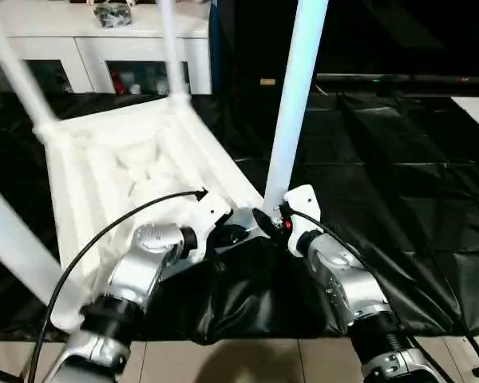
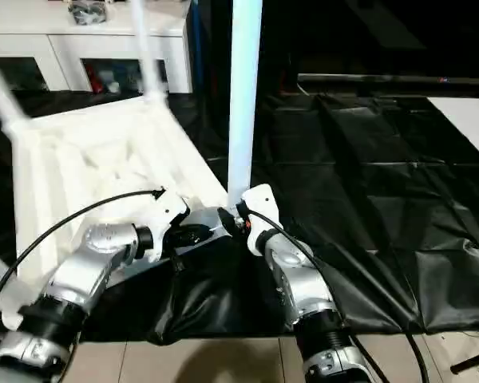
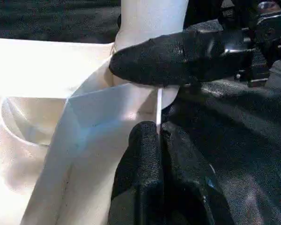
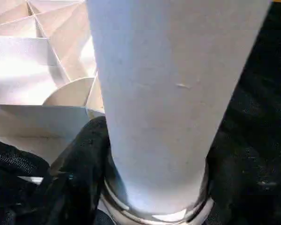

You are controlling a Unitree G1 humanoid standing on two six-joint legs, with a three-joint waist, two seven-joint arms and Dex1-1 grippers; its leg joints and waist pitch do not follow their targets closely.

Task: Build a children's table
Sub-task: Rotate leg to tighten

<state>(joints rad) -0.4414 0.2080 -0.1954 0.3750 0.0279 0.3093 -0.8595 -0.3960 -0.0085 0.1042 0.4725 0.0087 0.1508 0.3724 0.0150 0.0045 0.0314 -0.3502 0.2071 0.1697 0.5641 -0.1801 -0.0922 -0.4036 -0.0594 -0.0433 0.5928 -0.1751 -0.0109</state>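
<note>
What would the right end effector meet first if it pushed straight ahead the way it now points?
Almost certainly the near table leg: it stands directly ahead of the right end effector, close to its base at the corner socket, though contact can't be confirmed.

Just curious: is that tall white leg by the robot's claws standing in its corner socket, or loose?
In the socket, upright. The leg has its foot inside the round corner socket of the upturned tabletop. How firmly it sits, cannot tell.

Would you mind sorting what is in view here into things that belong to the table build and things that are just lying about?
Belongs to the job:
- upturned white table top
- near corner leg, gripped at its base by the right tool
- far legs
- left tool, shut on the top's thin rim

Lying about:
- black sheet
- white cabinet
- dark bundle on top of it
</note>
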